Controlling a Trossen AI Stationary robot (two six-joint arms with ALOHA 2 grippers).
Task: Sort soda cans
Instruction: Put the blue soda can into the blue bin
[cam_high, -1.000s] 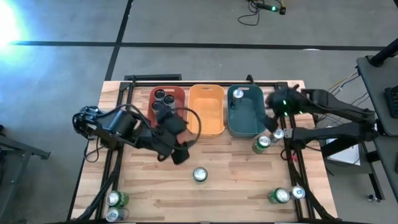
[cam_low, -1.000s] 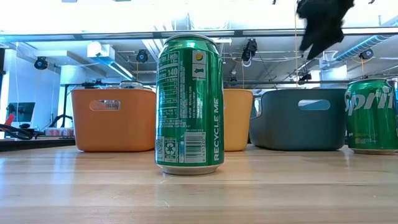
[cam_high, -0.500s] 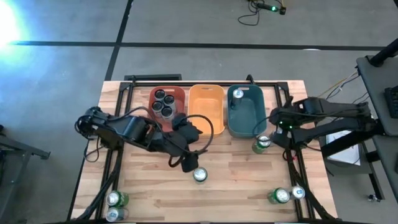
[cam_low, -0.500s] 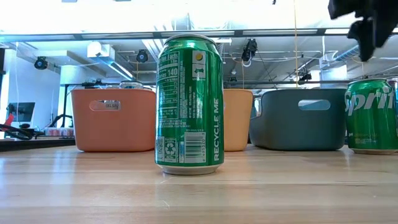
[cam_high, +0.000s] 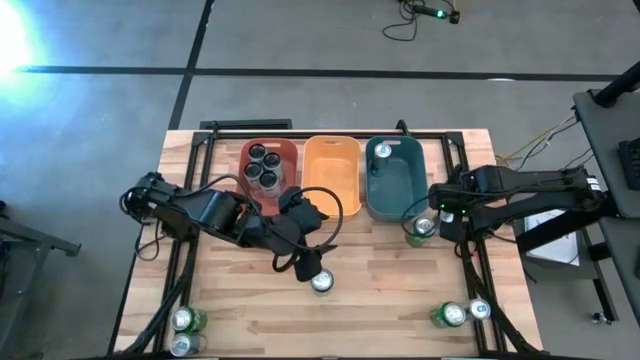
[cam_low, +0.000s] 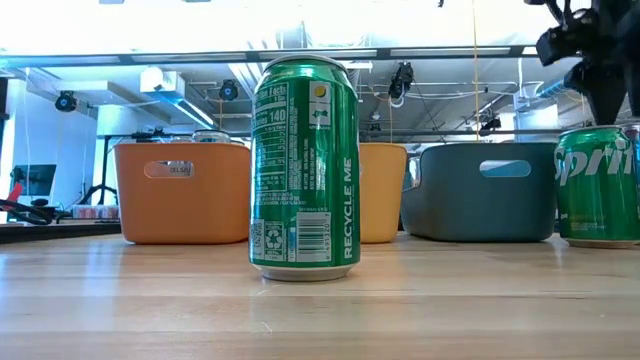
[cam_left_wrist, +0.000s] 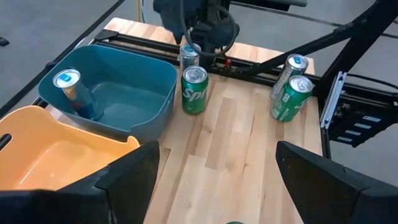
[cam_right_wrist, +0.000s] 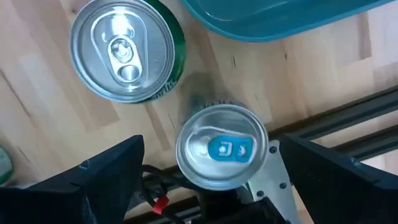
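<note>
Green can (cam_right_wrist: 127, 51), blue-tabbed can (cam_right_wrist: 222, 154) (close by), teal tub (cam_right_wrist: 273, 15)

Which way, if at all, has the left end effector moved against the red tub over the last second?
Yes. The left end effector has moved away from the red tub, toward the green can mid-table.

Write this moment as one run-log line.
left gripper: open, above centre green can | right gripper: open, over blue-tab can | red tub: four cans

Bright overhead light, blown-out glare at the high view's left edge, low view backlit.
</note>
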